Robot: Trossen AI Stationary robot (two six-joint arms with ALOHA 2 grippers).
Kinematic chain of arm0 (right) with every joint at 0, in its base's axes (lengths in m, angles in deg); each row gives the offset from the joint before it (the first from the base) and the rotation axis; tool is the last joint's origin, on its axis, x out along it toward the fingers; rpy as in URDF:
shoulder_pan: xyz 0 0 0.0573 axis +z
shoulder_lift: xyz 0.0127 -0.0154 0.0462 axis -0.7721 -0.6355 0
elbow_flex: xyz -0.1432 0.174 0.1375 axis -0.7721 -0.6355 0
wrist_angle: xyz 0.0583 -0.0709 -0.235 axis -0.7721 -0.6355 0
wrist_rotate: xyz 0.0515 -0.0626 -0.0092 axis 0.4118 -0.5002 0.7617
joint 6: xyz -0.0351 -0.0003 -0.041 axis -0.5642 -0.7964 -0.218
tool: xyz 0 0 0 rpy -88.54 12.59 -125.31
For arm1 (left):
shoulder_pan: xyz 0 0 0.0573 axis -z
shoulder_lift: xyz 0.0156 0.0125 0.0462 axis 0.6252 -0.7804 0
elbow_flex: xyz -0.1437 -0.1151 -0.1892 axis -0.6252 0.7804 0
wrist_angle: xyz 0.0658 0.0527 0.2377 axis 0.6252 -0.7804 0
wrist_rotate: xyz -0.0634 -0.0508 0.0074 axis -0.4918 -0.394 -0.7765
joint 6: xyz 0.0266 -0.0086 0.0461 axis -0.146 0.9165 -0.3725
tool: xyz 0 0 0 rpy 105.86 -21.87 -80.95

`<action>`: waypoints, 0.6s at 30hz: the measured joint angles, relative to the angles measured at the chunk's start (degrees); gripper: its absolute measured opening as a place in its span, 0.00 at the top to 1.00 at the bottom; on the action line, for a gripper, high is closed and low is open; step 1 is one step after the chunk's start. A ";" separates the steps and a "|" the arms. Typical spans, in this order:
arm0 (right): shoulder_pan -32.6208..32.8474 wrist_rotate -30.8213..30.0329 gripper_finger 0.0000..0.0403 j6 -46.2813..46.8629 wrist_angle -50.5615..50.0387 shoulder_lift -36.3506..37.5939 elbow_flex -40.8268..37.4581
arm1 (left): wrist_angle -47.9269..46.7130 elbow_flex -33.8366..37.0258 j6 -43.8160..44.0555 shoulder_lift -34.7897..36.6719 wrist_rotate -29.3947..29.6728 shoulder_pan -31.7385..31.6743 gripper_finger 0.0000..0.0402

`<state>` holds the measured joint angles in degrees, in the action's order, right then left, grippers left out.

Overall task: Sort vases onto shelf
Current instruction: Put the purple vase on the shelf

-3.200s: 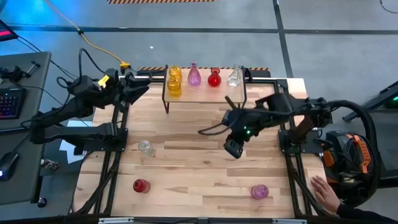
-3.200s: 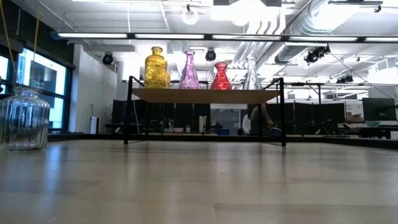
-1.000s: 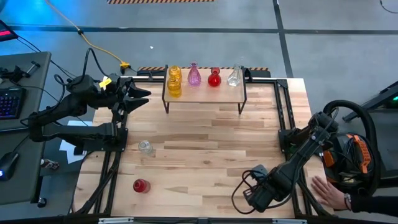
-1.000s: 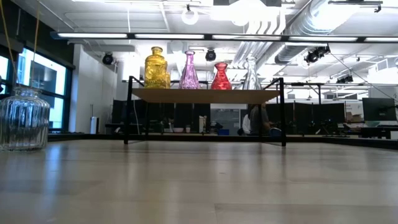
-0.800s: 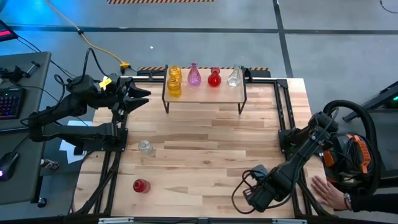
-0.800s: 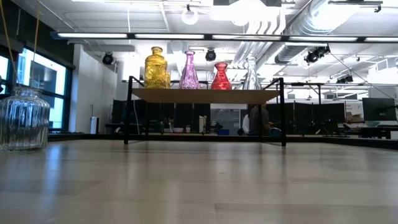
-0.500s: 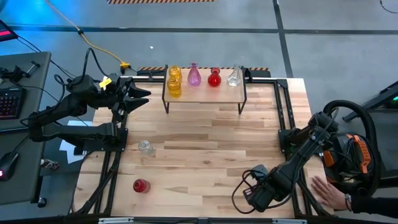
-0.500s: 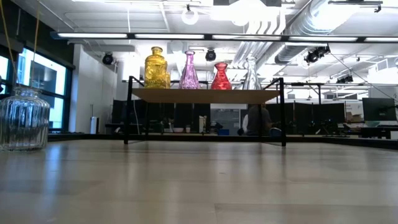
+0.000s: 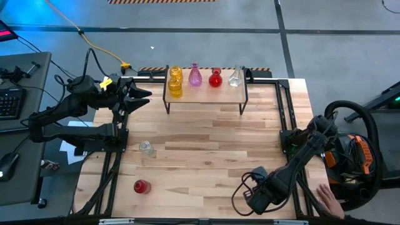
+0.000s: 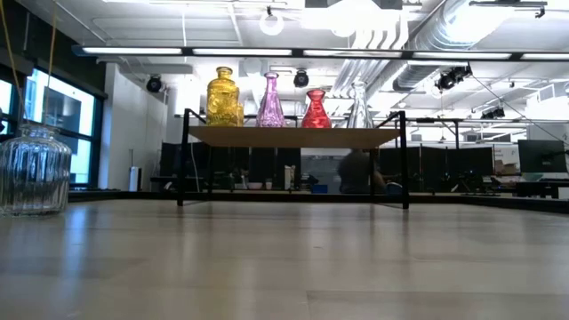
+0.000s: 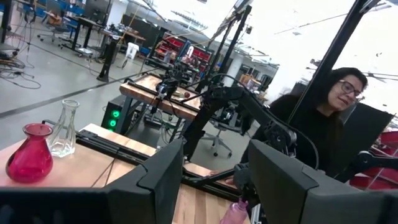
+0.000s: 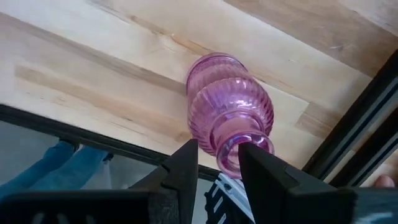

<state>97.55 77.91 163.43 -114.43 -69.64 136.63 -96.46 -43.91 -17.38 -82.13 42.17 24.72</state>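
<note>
From above, your right tool (image 9: 257,199) is down at the near edge of the counter (image 9: 206,156), well away from the shelf (image 9: 205,92), and it covers the pink vase it works on. Your left tool (image 9: 139,95) waits just beside the shelf's left end. The shelf carries yellow, pink, red and clear vases; a clear vase (image 9: 145,148) and a red vase (image 9: 142,186) sit on the counter, well short of the shelf.

The low view shows neither tool, only the shelf row and the clear vase.

Your left wrist view shows its fingers apart on nothing, plus a person beyond the shelf.

Your right wrist view shows no grip yet: the fingers (image 12: 186,168) are open just above the neck of the pink vase (image 12: 230,112), whose belly rests on the counter. That neck is slick and narrow; lift fast and you could tip or drop the vase over the nearby edge.
</note>
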 joint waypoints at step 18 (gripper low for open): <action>-0.28 2.15 0.98 -1.54 -3.11 -2.38 0.22 | 0.00 0.00 0.26 0.02 0.09 0.00 0.57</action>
<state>97.27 80.06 161.88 -117.54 -72.02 136.85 -96.46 -43.91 -17.12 -82.11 42.25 24.72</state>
